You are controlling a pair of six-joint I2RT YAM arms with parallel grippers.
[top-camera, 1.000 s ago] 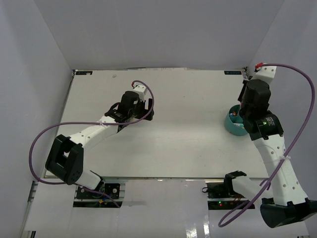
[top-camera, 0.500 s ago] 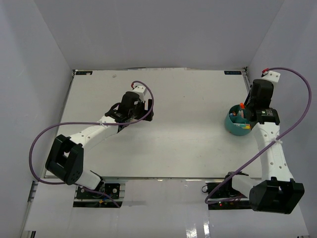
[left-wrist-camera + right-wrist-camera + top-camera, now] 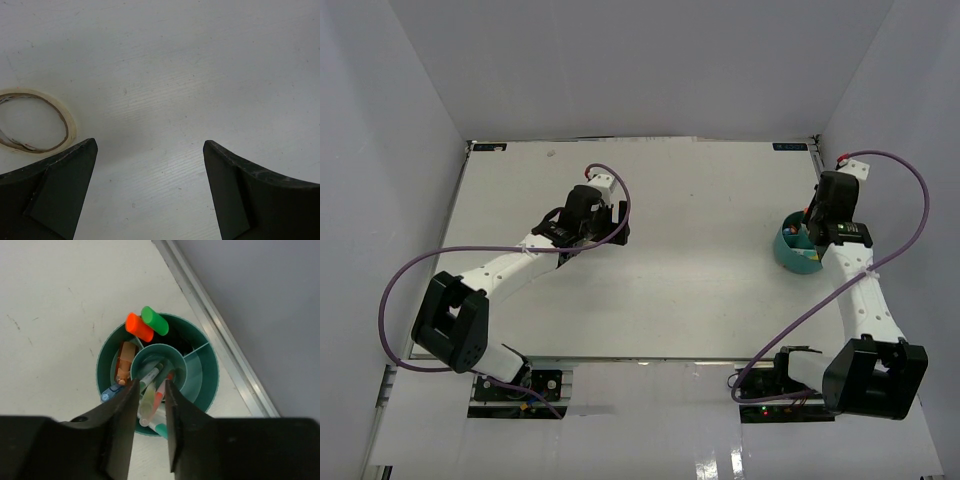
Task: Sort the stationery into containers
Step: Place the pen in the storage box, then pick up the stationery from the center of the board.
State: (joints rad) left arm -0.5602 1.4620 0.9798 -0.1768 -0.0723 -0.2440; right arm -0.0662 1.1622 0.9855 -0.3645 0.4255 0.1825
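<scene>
I'm holding the left tool wide open, empty, beside the beige roll of masking tape; the barely parted, empty right tool is hovering over the round teal plastic cup by the right edge of the desk.

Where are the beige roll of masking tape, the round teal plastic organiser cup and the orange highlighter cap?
Beige roll of masking tape: left wrist view, right side of roll.
Round teal plastic organiser cup (image 3: pixel 210 380): right wrist view, right-hand wall.
Orange highlighter cap (image 3: pixel 139 327): right wrist view, middle of cap.
</scene>
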